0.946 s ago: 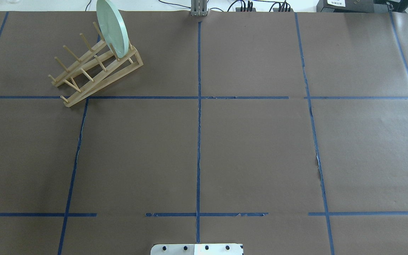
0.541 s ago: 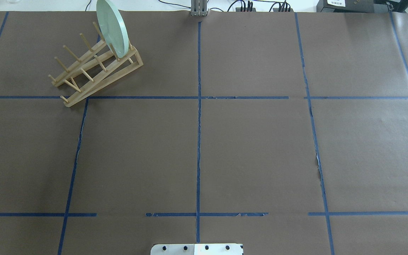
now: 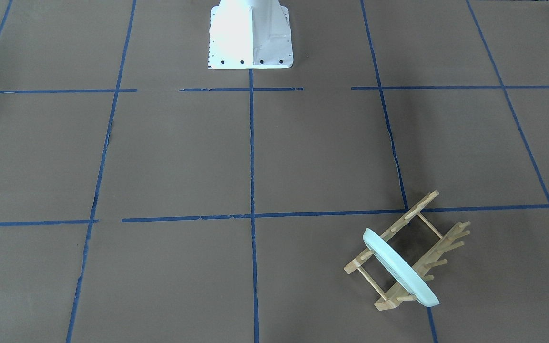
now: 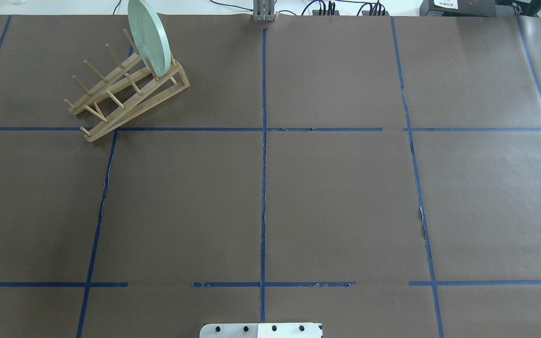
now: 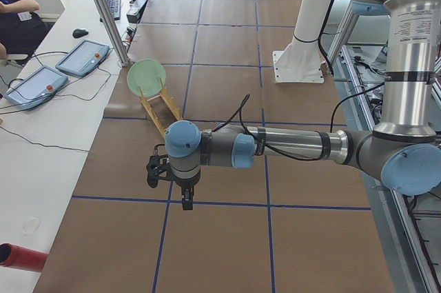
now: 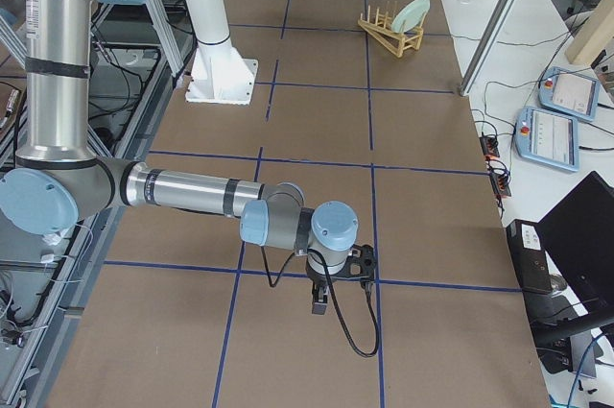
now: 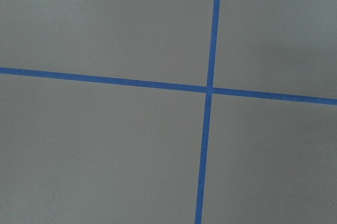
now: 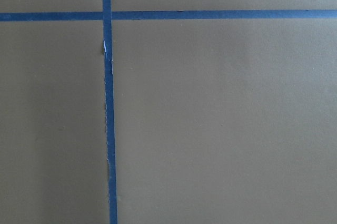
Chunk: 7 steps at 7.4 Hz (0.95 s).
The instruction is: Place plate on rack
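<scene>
No writing, brand or number can be read anywhere. At the far right beyond the table, a white label point(image 4: 445, 3) on a black box point(image 4: 475, 7) carries print too small to make out.

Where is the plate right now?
In the overhead view, the plate stands on edge at the far end of the rack, in the table's far-left corner area on the robot's left side.

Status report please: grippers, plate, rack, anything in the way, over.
Left gripper, right gripper: hanging low, open or shut unreadable. Plate upright on edge in rack, end slot, unheld. Both arms well away from it.
</scene>
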Available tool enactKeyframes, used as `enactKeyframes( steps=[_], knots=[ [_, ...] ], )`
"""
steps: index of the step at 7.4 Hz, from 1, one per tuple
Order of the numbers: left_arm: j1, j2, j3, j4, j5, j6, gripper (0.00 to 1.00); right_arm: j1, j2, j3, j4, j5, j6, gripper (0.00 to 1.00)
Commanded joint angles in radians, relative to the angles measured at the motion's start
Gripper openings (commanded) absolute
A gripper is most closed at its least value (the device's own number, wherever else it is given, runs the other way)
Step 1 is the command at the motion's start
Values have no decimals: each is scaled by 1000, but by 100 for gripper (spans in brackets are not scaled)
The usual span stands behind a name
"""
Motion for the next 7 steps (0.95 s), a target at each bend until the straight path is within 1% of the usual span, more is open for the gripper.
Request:
enactKeyframes(
  steps=[1, 2, 7],
  knots=[
    [4, -3, 37, -3, -1, 0, 100, 0, 0, 0, 0, 0, 1, 100],
    [4, -5, 50, -11, -2, -1, 100, 0, 0, 0, 0, 0, 1, 100],
    [4, -5, 39, -8, -7, -3, 100, 0, 0, 0, -2, 0, 1, 100]
  ],
)
